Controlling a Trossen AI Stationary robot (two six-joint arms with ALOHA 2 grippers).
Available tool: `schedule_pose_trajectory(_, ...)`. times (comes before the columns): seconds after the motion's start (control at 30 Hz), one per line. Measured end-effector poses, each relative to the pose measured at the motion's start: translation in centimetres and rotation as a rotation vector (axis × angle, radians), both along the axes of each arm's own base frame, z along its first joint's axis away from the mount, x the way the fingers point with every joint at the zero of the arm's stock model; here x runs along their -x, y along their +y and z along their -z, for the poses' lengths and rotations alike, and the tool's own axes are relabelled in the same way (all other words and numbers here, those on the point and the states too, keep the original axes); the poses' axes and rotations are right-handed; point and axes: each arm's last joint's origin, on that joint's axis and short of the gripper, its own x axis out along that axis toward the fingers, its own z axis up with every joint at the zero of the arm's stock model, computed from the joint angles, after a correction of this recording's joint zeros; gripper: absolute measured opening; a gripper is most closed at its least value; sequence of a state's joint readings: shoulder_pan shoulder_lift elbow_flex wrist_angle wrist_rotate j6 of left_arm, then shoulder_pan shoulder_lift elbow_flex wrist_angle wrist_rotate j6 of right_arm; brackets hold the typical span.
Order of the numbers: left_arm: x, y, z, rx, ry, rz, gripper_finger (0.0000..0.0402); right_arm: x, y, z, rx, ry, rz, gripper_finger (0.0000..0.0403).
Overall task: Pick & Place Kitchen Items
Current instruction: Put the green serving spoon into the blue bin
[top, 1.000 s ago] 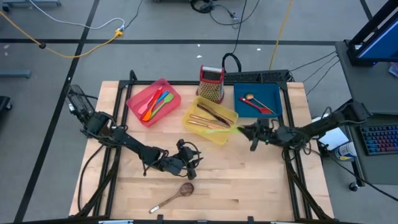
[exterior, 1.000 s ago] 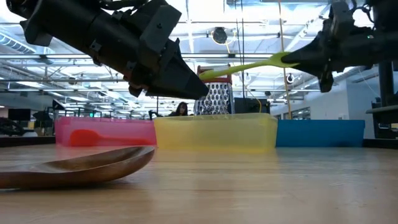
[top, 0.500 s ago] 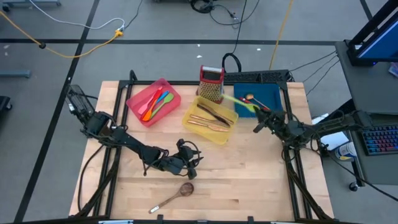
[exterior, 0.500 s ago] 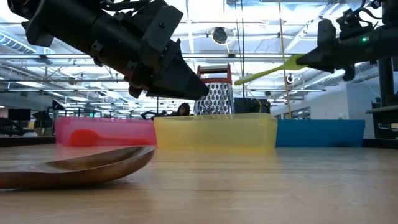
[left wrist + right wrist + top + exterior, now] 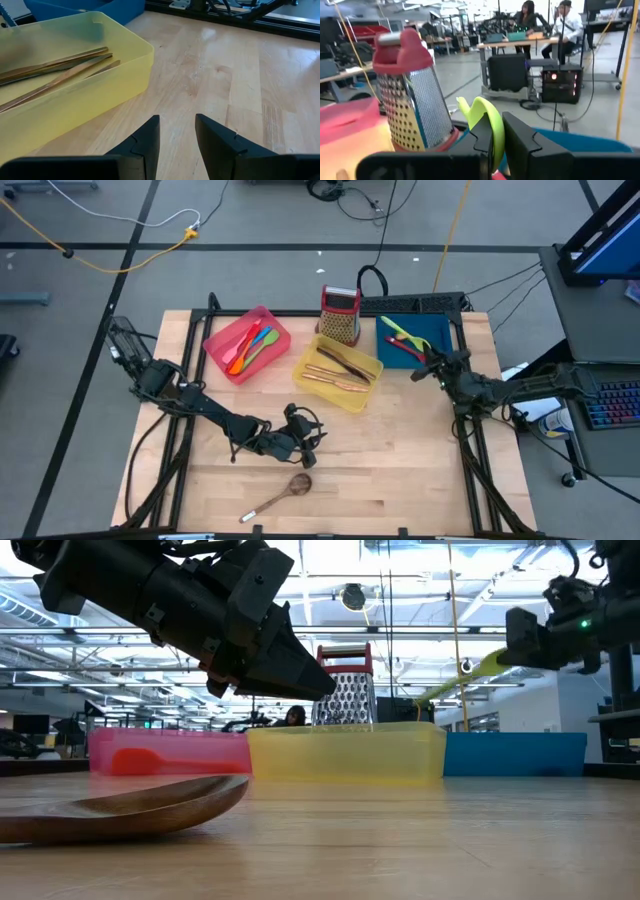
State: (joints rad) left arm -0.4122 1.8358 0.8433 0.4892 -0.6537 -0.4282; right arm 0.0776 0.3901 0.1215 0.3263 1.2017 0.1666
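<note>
High view: right claw [image 5: 428, 364] grasping green spatula [image 5: 398, 333] above blue tray [image 5: 446, 330]; left claw [image 5: 312, 443] released.

My right gripper [image 5: 428, 366] stays clamped shut while my left gripper [image 5: 312, 442] hovers, fingers parted.

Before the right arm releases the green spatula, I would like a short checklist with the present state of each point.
1. Right gripper shut on the green spatula: ok.
2. Spatula over the blue tray: ok.
3. Spatula low enough to release: cannot tell.
4. Spatula clear of the box grater: ok.
5. Left gripper away, open above the wooden spoon: ok.
</note>
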Motion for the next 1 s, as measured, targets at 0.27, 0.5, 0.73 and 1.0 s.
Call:
schedule_pose_trajectory(0.27, 0.0, 0.0, 0.0, 0.000, 0.000, 0.000, 0.0127, 0.1, -0.7, 1.9, -0.116, 0.028, -0.041, 0.0020)
schedule_pose_trajectory(0.5, 0.0, 0.0, 0.0, 0.004, -0.002, -0.002, 0.0127, 0.8, -1.9, 3.5, -0.255, 0.081, 0.005, 0.0020)
schedule_pose_trajectory(0.73, -0.1, 0.3, 0.0, 0.005, -0.003, -0.010, 0.0127, 1.1, -2.7, 3.9, -0.327, 0.091, 0.006, 0.0020)
schedule_pose_trajectory(1.0, -0.2, 0.5, 0.0, 0.007, -0.004, -0.018, 0.0127, 1.1, -3.3, 4.6, -0.433, 0.110, -0.060, 0.0032)
